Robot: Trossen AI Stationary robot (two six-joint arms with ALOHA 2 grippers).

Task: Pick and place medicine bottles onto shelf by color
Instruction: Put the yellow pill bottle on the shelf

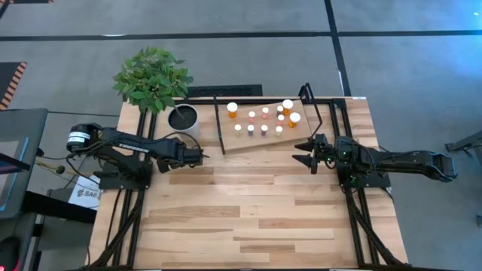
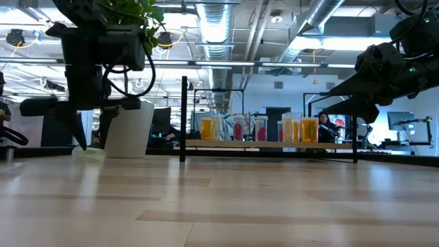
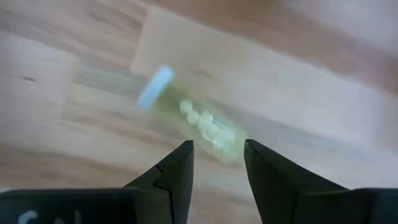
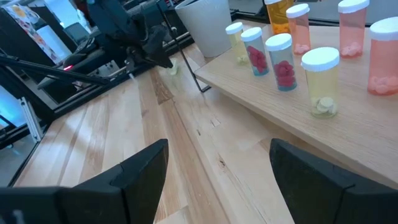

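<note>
on my feed the shelf (image 1: 260, 139) is pale wood with black uprights. its bottles (image 4: 321, 81) run orange, pinkish-red and pale yellow under white caps. at nine o'clock a pale yellow-green bottle (image 3: 199, 121) lies on blond planks.

From the left wrist camera the pale bottle (image 3: 193, 118) lying on the table is smeared with blur, its base in view between the finger tips (image 3: 180, 165). Overhead, the shelf's bottles (image 1: 263, 117) are small, but the orange ones stand out by colour. In the right wrist view, the pink bottle (image 4: 385, 56) is cut off at the edge.
</note>
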